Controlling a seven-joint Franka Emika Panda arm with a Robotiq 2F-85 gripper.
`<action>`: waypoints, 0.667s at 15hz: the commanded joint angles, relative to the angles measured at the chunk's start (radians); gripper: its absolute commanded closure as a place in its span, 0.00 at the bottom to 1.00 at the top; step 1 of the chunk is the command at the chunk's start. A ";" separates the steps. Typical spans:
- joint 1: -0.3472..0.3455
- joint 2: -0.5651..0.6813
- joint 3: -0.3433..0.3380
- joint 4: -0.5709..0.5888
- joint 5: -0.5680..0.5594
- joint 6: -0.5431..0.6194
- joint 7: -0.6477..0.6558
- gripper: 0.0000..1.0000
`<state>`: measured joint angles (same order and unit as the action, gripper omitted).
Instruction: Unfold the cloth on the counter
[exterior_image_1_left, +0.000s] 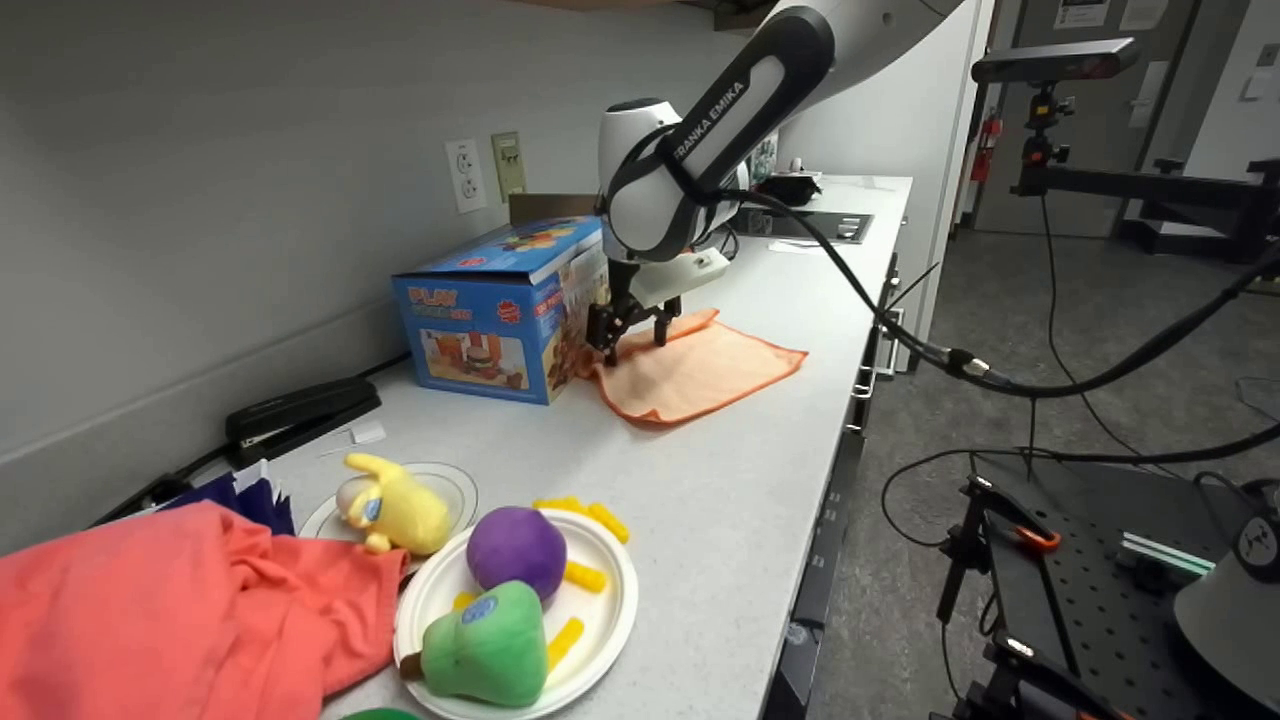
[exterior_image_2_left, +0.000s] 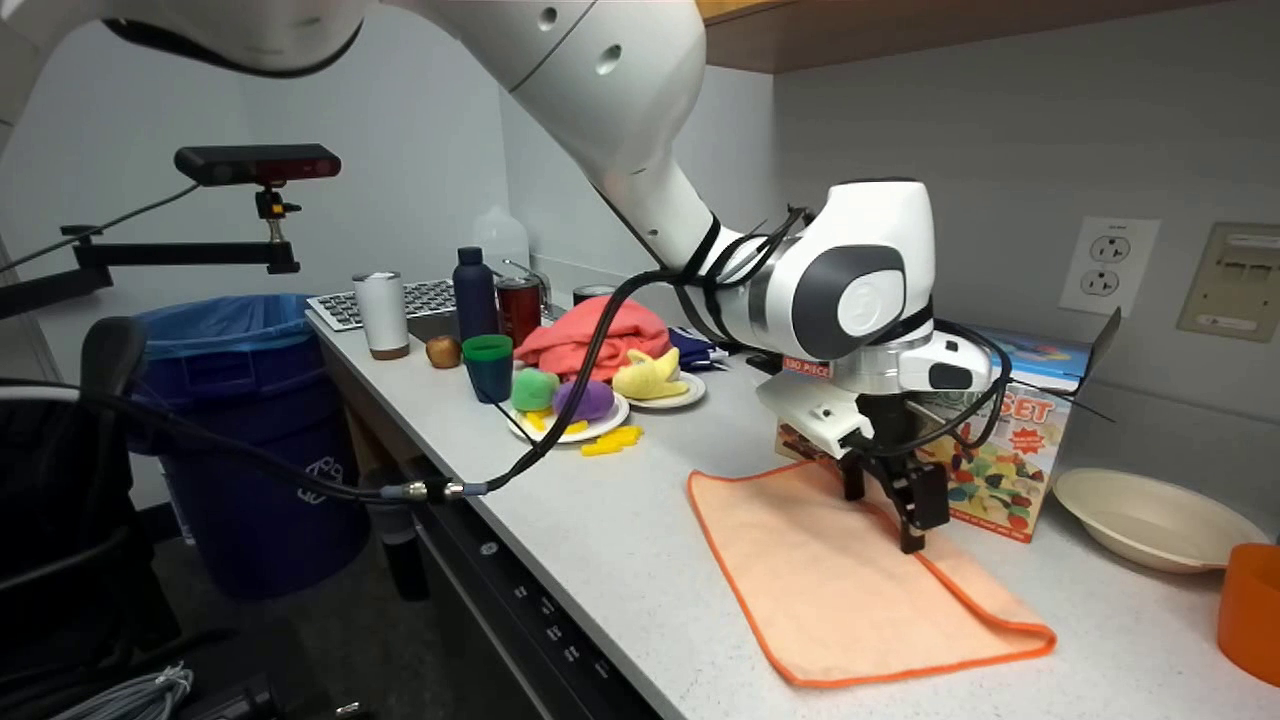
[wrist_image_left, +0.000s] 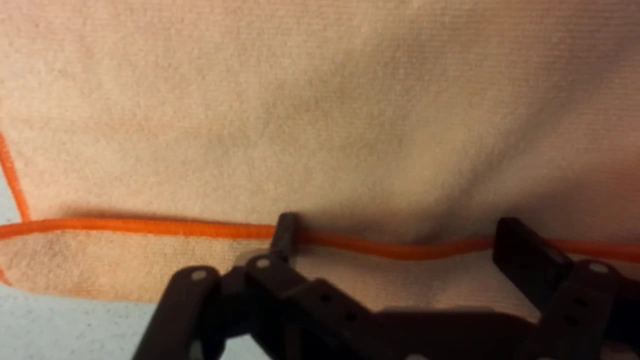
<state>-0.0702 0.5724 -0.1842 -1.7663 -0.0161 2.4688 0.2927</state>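
1. There lies the thin, four-sided salmon-orange fabric cloth (exterior_image_2_left: 830, 590), spread mostly flat on the long, smooth grey-white counter (exterior_image_1_left: 700, 480), just beside the blue, picture-covered cardboard toy box (exterior_image_1_left: 475, 340)!
2. One edge is folded over into a narrow flap, its bright orange hem lying on top.
3. Right at that flap, the black two-fingered gripper (wrist_image_left: 398, 225) points down, released, jaws well apart, and the hem runs across the gap!
4. Are the tips pressing the fabric? Cannot tell.
5. Well apart from the cloth: a bunched coral-red fabric (exterior_image_1_left: 200, 620) just beside a round white plate (exterior_image_1_left: 624, 620) carrying a round purple plush toy (exterior_image_1_left: 515, 550) and a green plush pear (exterior_image_1_left: 500, 650).
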 joint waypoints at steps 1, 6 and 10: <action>-0.013 -0.043 0.002 -0.039 0.000 -0.141 -0.027 0.00; -0.036 -0.122 0.015 -0.105 0.010 -0.331 -0.082 0.00; -0.041 -0.176 0.017 -0.171 0.007 -0.391 -0.126 0.00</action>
<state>-0.0918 0.4581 -0.1837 -1.8706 -0.0133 2.1060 0.2101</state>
